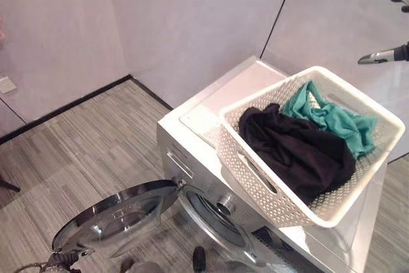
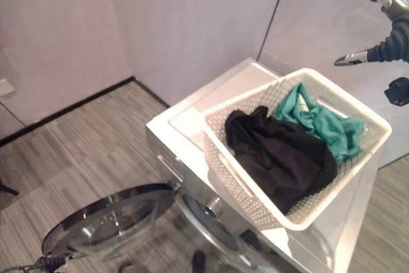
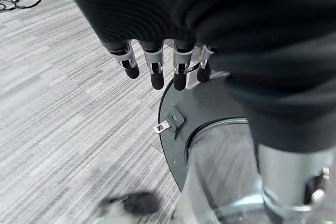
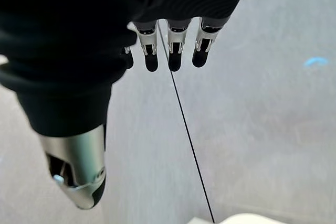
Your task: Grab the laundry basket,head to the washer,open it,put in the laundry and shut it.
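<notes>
Basket (image 1: 268,206) stands on top of the washer (image 1: 192,158), turned at an angle to it, and one corner reaches out past the front edge, above the drum opening (image 1: 214,215); inside lie a black garment (image 1: 297,148) and a teal one (image 1: 332,119). The door (image 1: 118,218) is swung wide open, low at the left; so I judge that opening is done and loading is the step in hand.

Right hand (image 2: 383,23) is raised near the wall, above and beyond the far corner of the basket, with fingers spread and holding nothing; left hand (image 3: 163,64) hangs low with straight, empty fingers just over the rim of the door.

Several things could go wrong from here, in my judgement. If the right hand pulls the black garment toward the front, the light basket may slide with it, and with its corner already overhanging it could tip off the washer; a pull straight upward is safer. The two garments touch each other, so one may drag the other over the rim and drop it on the floor (image 1: 77,139). A loose sleeve left across the opening would be caught when the door shuts. The left hand is close to the door; a careless move may push it partly closed and block the path to the drum.
</notes>
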You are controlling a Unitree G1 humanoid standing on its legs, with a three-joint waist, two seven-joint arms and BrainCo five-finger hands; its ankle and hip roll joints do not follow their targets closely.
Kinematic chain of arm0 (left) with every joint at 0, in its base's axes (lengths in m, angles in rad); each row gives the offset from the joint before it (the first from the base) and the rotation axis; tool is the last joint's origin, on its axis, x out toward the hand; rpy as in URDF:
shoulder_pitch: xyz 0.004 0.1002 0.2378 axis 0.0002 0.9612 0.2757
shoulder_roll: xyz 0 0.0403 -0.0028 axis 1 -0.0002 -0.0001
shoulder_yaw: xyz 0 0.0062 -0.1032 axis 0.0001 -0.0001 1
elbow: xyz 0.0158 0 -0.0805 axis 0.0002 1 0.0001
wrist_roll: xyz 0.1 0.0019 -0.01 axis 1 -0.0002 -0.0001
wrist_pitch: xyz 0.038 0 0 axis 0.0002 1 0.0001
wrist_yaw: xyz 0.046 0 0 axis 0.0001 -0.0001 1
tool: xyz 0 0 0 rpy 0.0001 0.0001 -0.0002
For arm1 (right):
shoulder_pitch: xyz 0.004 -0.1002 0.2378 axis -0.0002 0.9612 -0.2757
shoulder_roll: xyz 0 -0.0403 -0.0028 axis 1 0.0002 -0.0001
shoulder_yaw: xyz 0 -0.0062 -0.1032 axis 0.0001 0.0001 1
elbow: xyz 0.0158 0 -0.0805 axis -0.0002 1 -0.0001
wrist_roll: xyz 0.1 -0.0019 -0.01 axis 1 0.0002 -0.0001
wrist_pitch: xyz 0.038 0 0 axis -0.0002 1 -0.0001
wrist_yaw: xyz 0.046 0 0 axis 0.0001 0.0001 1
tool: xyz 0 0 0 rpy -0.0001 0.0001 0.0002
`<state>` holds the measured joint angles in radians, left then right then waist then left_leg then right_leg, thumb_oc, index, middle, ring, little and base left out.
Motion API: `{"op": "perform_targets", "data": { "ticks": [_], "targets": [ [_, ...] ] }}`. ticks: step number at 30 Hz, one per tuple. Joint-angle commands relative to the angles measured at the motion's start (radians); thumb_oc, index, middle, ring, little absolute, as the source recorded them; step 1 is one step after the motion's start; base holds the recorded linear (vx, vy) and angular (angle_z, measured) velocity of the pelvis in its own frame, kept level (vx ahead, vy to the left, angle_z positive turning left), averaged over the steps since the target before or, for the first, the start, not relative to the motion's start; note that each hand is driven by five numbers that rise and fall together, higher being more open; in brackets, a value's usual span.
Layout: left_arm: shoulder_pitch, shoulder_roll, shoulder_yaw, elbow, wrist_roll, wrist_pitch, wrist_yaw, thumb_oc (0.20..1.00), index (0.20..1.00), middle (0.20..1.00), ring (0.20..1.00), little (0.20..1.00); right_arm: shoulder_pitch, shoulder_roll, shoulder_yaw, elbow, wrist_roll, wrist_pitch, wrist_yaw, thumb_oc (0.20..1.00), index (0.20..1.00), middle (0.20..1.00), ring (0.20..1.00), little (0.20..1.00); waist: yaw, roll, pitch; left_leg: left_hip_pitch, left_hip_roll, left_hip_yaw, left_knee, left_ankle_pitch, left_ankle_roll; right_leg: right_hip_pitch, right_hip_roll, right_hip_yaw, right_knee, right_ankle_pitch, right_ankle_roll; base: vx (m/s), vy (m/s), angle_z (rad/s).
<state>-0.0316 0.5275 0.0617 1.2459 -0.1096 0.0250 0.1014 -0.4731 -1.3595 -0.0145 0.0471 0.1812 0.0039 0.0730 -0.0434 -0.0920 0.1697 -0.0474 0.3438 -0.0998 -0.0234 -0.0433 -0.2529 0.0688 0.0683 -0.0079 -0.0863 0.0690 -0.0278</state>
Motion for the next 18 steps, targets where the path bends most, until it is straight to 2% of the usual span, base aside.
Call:
{"op": "perform_targets", "data": {
  "ticks": [1,2,5,10,16,18],
  "targets": [
    [-0.053,-0.022,-0.073,-0.032,-0.006,-0.072,-0.027,1.000,1.000,1.000,1.000,1.000,0.062,-0.042,-0.050,-0.004,-0.006,-0.017,0.009,1.000,1.000,1.000,1.000,1.000,-0.006,0.020,-0.105,0.069,-0.042,0.063,-0.034,0.136,0.075,-0.054,-0.123,0.000,0.108,-0.112,0.148,0.10,0.168,-0.14],
    [-0.049,-0.026,-0.081,-0.027,0.009,-0.073,-0.032,1.000,1.000,1.000,1.000,1.000,0.091,-0.040,-0.065,-0.019,-0.019,-0.013,0.023,1.000,1.000,1.000,1.000,1.000,-0.008,0.033,-0.119,0.088,-0.060,0.082,-0.053,0.130,0.068,-0.050,-0.145,-0.003,0.096,-0.100,0.154,0.06,0.105,-0.05],
    [-0.040,-0.023,-0.085,-0.039,0.031,-0.077,-0.036,1.000,1.000,1.000,1.000,1.000,0.157,-0.031,-0.098,-0.040,-0.022,-0.009,0.051,1.000,1.000,1.000,1.000,1.000,-0.004,0.035,-0.130,0.111,-0.077,0.105,-0.061,0.115,0.070,-0.041,-0.162,0.006,0.076,-0.083,0.162,0.09,0.102,-0.04],
    [-0.018,-0.015,-0.077,-0.049,0.042,-0.084,-0.048,1.000,1.000,1.000,1.000,1.000,0.193,-0.030,-0.082,-0.051,-0.019,-0.010,0.103,1.000,1.000,1.000,1.000,1.000,0.001,0.032,-0.138,0.127,-0.098,0.128,-0.064,0.094,0.074,-0.041,-0.188,0.015,0.068,-0.071,0.179,0.06,0.085,-0.14],
    [0.017,-0.030,-0.049,-0.043,0.042,-0.088,-0.059,1.000,1.000,1.000,1.000,1.000,0.321,-0.081,-0.179,-0.084,-0.003,-0.016,0.145,1.000,1.000,1.000,1.000,1.000,-0.014,0.023,-0.146,0.134,-0.106,0.143,-0.064,0.077,0.079,-0.048,-0.197,0.020,0.068,-0.064,0.190,0.03,0.039,-0.05],
    [0.030,-0.043,-0.048,-0.044,0.038,-0.093,-0.067,1.000,1.000,1.000,1.000,1.000,0.428,-0.104,-0.267,-0.093,0.022,-0.020,0.168,1.000,1.000,1.000,1.000,1.000,-0.020,0.015,-0.148,0.131,-0.104,0.144,-0.064,0.075,0.080,-0.055,-0.198,0.022,0.070,-0.064,0.193,0.02,0.014,0.01]
  ]
}}
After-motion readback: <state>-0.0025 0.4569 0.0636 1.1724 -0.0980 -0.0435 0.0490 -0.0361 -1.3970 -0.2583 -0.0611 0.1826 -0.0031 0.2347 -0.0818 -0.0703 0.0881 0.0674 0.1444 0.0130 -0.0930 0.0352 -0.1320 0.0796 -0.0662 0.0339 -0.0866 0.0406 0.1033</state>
